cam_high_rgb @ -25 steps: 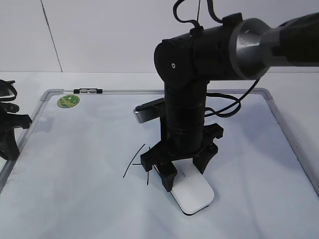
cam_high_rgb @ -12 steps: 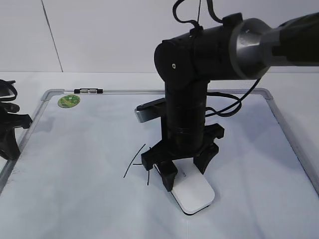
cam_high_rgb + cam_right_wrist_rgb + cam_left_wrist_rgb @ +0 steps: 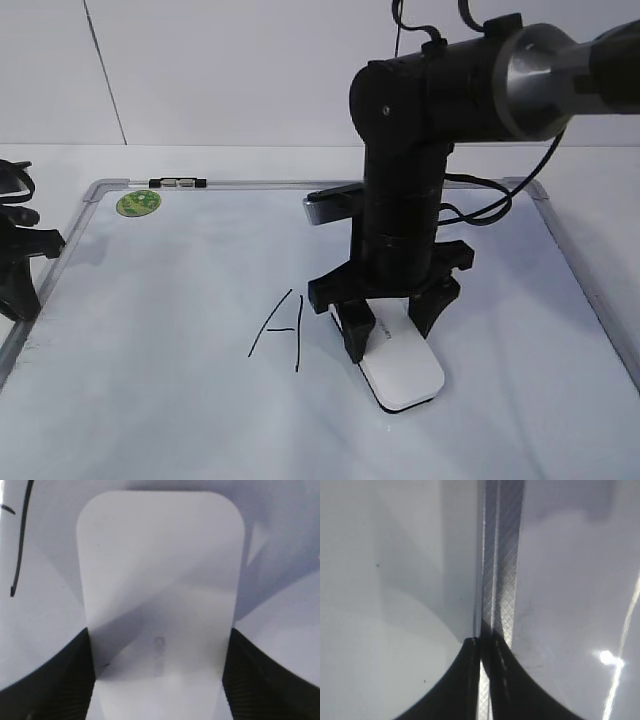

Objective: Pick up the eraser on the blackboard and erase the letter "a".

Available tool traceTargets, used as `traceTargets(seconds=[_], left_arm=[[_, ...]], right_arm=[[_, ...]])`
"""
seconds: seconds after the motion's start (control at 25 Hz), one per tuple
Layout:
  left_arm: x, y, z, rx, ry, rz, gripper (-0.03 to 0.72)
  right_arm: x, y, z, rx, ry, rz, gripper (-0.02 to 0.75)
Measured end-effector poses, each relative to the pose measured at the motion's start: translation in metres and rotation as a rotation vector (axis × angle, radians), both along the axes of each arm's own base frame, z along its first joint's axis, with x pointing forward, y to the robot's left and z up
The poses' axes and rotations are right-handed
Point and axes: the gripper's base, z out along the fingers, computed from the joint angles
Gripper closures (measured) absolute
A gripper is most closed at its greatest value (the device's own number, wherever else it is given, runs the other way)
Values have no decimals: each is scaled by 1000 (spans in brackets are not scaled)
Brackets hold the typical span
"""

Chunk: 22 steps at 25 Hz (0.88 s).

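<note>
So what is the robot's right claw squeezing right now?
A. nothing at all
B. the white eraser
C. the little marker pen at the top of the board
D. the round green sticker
B. The right gripper has a finger on each side of the white eraser, which sits flat on the whiteboard; the right wrist view shows both fingers pressed against the eraser's long sides.
</note>
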Motion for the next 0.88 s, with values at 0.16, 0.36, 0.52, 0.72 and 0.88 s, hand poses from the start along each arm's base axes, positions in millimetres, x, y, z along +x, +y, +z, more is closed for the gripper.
traceTargets(seconds=[0.16, 0.36, 0.52, 0.72, 0.88], left_arm=[[0, 0, 0, 0, 0, 0, 673], [0, 0, 0, 0, 0, 0, 673], [0, 0, 0, 0, 1, 0, 673], [0, 0, 0, 0, 1, 0, 673], [0, 0, 0, 0, 1, 0, 673]], right_arm=[[1, -1, 0, 0, 0, -4, 206], [13, -6, 9, -7, -55, -6, 206], [18, -6, 47, 47, -161, -6, 206], [13, -13, 88, 79, -272, -9, 206], [13, -29, 110, 65, -343, -53, 206]])
